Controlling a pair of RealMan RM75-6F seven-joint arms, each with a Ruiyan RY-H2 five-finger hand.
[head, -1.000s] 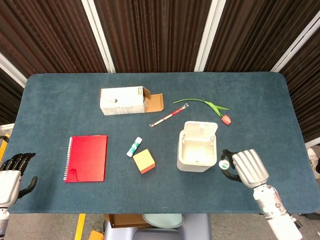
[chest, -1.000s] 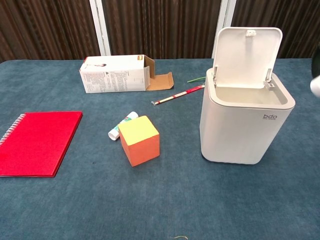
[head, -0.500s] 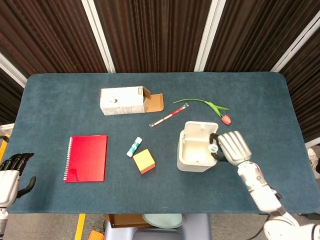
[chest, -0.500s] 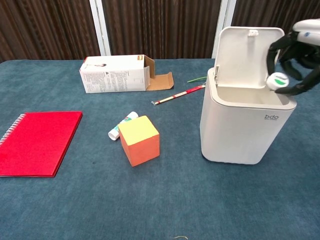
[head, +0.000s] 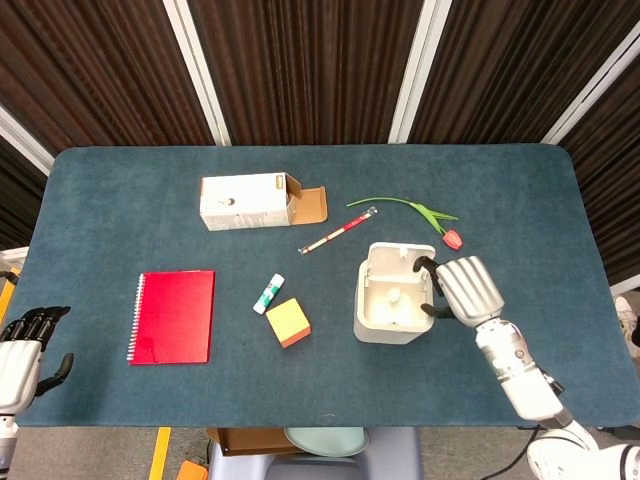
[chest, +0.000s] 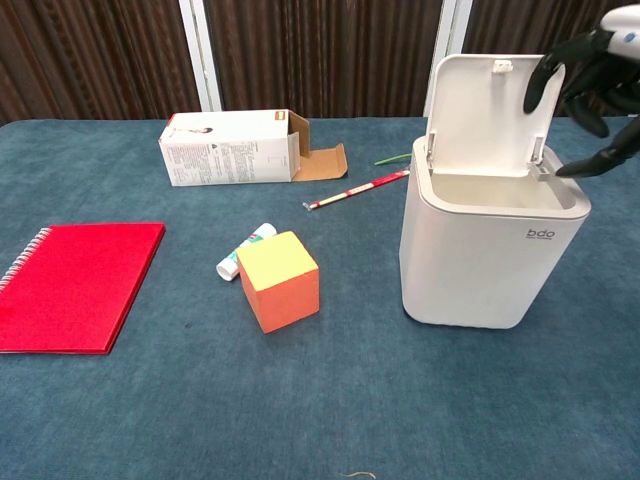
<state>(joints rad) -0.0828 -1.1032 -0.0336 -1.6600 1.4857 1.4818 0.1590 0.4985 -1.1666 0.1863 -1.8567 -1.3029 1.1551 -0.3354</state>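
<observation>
Release looks done: right robot hand (head: 462, 288) hovers over the right rim of the small white bin (head: 372, 322), fingers (chest: 585, 75) spread and holding nothing, where half a second ago it pinched a small white cap-like piece with a green mark above that same rim. Head view now shows a small white lump (head: 394, 295) on the bin floor, so the piece is judged to have dropped inside; too small to confirm the green mark. Bin lid (chest: 490, 105) stands flipped up at the back, unchanged. Judgement: the drop step is complete and the hand is free. Left robot hand (head: 20, 350) sits off the near left corner of the bench (head: 120, 400), fingers loosely together, empty, same spot as a second ago. Nothing else has shifted: red notebook (chest: 70, 285), orange-and-yellow block (chest: 278, 280), glue stick (chest: 244, 250), white carton (chest: 228, 147) with flap open, red pencil (chest: 355, 190), tulip (head: 452, 239). Readable writing: "bdo" on the bin front (chest: 541, 235); carton print too small to read.
</observation>
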